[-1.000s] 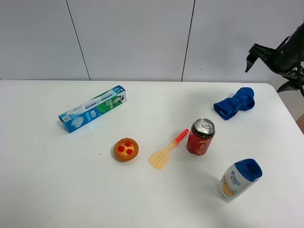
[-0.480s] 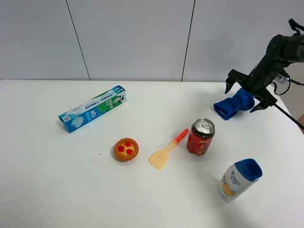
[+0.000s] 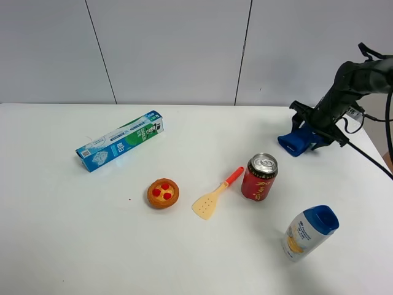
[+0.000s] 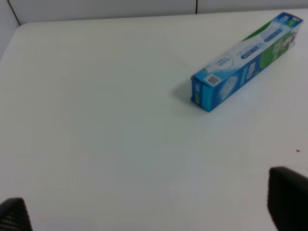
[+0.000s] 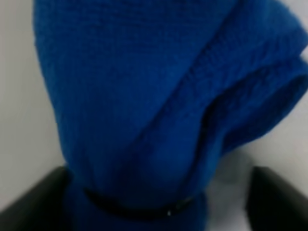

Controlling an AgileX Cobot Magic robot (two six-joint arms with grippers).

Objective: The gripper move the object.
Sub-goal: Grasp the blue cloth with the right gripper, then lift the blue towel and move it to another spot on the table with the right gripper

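A blue rolled cloth [image 3: 293, 141] lies at the back right of the white table [image 3: 73, 246]. My right gripper [image 3: 314, 126] is lowered right over it. In the right wrist view the cloth [image 5: 144, 96] fills the picture, and the right gripper [image 5: 154, 204] stands open with one finger on each side of the cloth's end. My left gripper [image 4: 149, 211] is open and empty above bare table, apart from the toothpaste box [image 4: 245, 60]. The left gripper does not show in the exterior view.
A toothpaste box [image 3: 120, 140] lies at the back left. A small tart [image 3: 163, 193], a yellow spatula with a red handle [image 3: 215, 195], a red can [image 3: 260, 177] and a white bottle with a blue cap [image 3: 310, 232] stand mid-table and front right.
My right arm has come down from above the table's back right corner onto the blue cloth, and its fingers now straddle it. Nothing else has moved.
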